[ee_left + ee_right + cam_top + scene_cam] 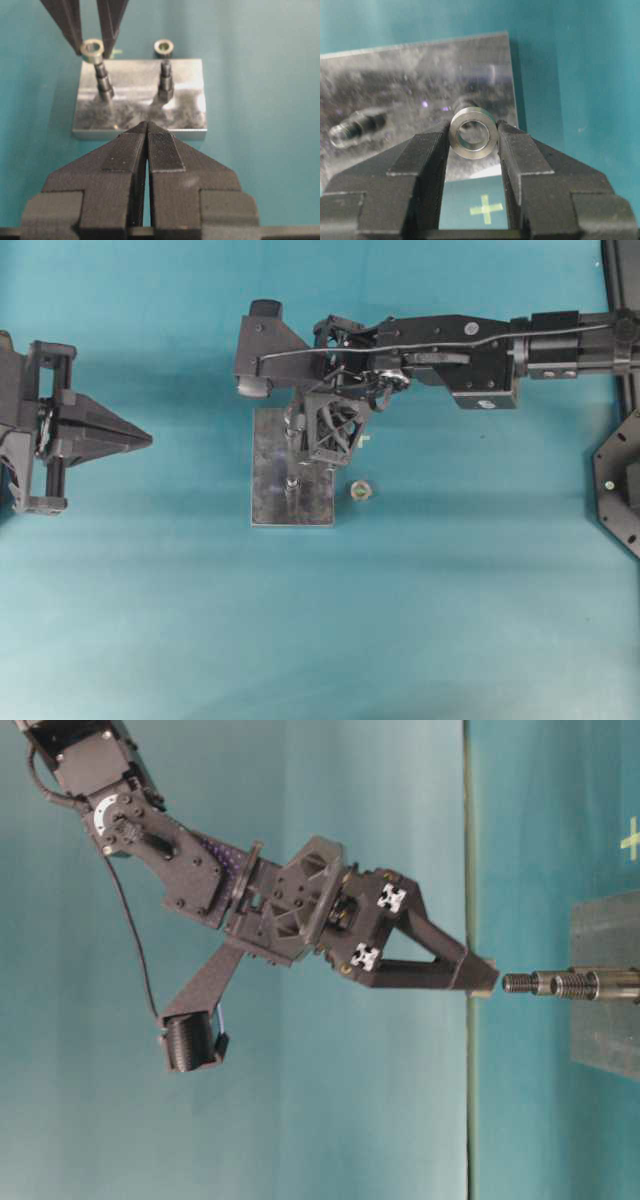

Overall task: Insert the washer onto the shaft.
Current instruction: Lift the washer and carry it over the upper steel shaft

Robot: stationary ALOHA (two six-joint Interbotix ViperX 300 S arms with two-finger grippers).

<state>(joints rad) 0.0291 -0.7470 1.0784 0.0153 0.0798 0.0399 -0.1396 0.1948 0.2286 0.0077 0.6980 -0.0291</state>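
A silver washer (473, 133) is pinched between my right gripper's (473, 137) two black fingers, so that gripper is shut on it. In the left wrist view the washer (92, 49) hangs level with the top of the left shaft (104, 80), which stands on the steel plate (135, 110). At table level the fingertips (482, 978) are at the shaft's threaded end (520, 983); whether the washer is over it I cannot tell. My left gripper (148, 440) rests at the table's left, shut and empty, its tips (146, 125) pointing at the plate.
A second shaft (165, 82) with a hex collar stands on the same plate (270, 490). A small metal ring (360, 490) lies on the teal table just right of the plate. A green cross (486, 208) marks the table under my right gripper.
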